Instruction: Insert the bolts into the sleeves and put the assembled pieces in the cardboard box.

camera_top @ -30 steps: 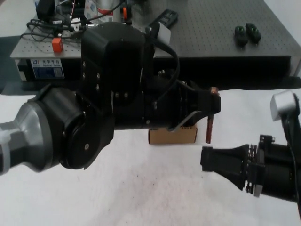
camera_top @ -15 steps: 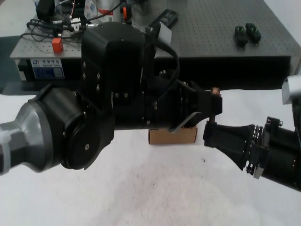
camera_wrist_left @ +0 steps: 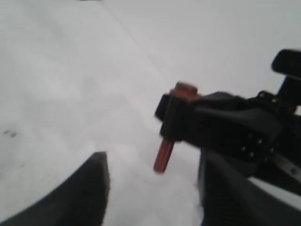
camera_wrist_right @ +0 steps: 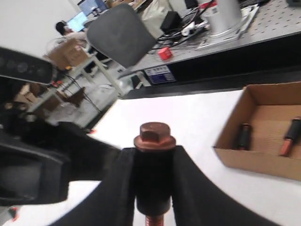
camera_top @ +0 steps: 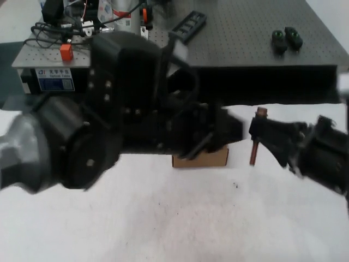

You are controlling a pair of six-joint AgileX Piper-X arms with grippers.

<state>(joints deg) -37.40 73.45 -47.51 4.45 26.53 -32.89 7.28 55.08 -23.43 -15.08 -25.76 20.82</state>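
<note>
The right gripper [camera_wrist_right: 153, 175] is clenched on the black sleeve [camera_wrist_right: 152, 181] with the copper bolt [camera_wrist_right: 154, 134] seated through it, upright in the air near the cardboard box [camera_wrist_right: 254, 162] by the bench's [camera_top: 163, 218] far edge. The left gripper [camera_wrist_left: 153, 188] hangs close, fingers [camera_wrist_left: 89, 197] spread, empty. Best carry it over the box's bare floor, clear of the two pieces [camera_wrist_right: 243, 136] inside, lower, then release.

Nothing reads clearly: the blue-and-white label [camera_top: 54, 81] on the front of the grey unit [camera_top: 27, 76] at the far left carries print, perhaps a logo, too small to make out.
</note>
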